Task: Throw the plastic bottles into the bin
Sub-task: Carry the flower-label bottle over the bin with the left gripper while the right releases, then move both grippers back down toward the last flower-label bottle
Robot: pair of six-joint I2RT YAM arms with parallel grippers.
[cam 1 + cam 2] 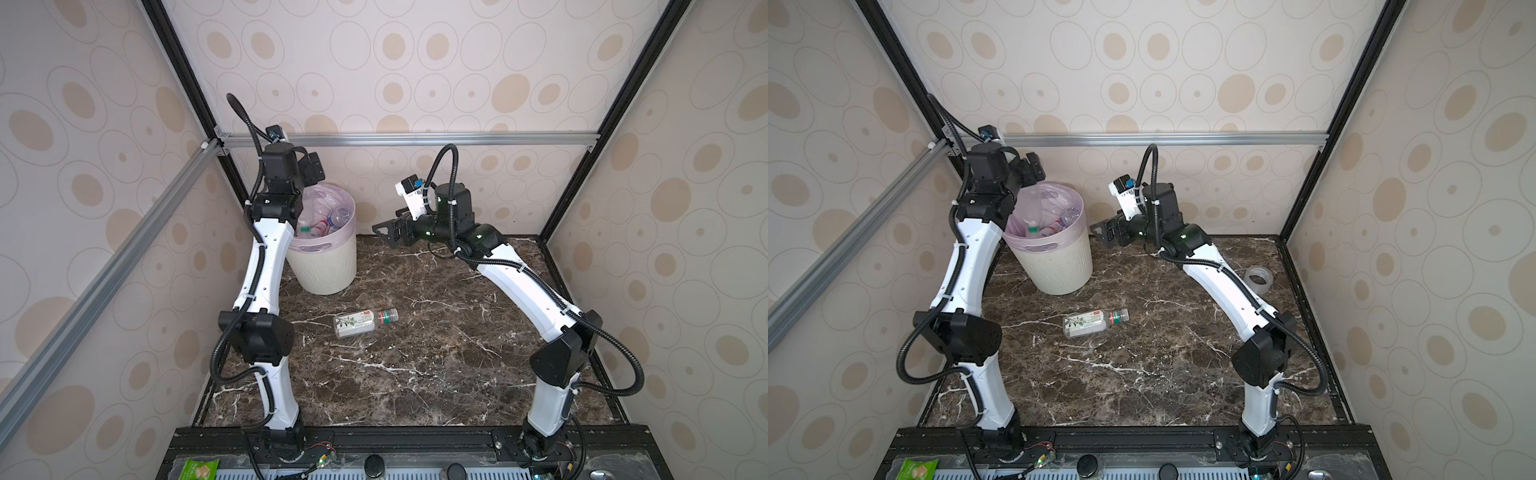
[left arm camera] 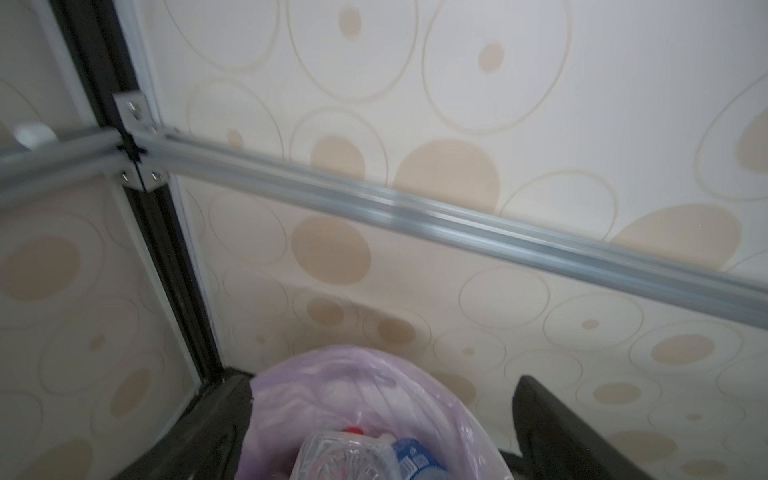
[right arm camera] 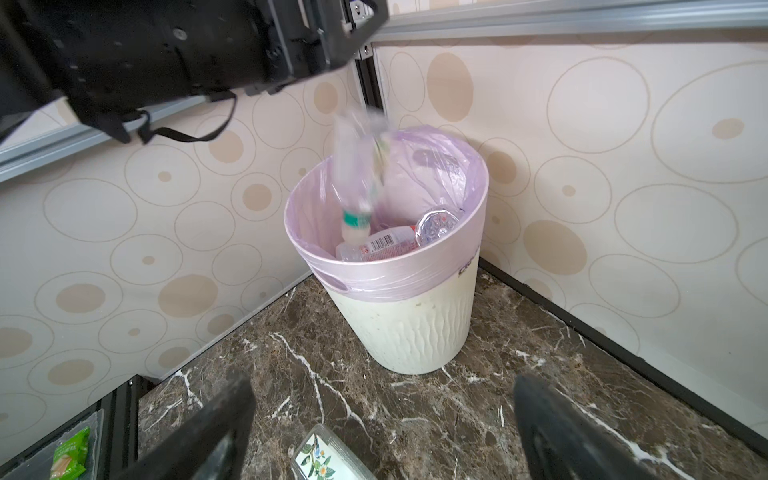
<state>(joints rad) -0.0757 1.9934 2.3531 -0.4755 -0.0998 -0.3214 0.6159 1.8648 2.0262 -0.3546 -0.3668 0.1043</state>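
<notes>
Over the bin in the far left corner of the tabletop, my left gripper hangs with its jaws spread wide and nothing between them. Just beneath it in the right wrist view, a blurred bottle is in the air, cap down, its cap already inside the rim. It looks to be dropping onto the other bottles heaped in the lilac liner. My right gripper hovers just right of the bin near the far edge, pointed at it, its jaws also fully apart and empty. One last bottle is outside the bin, on its side near the middle of the tabletop, well apart from the bin and toward the near edge from both grippers. Its long axis runs roughly left to right, with the green-banded cap toward the right edge and tipped slightly toward the far edge. I judge the right arm the nearer and lower of the two. Its wrist view catches the leafy label at the frame's bottom edge, between the fingers. A grasp there would need the jaws turned to close across the bottle's width, from the near and far sides. A tape roll by the right edge is not part of the job.
</notes>
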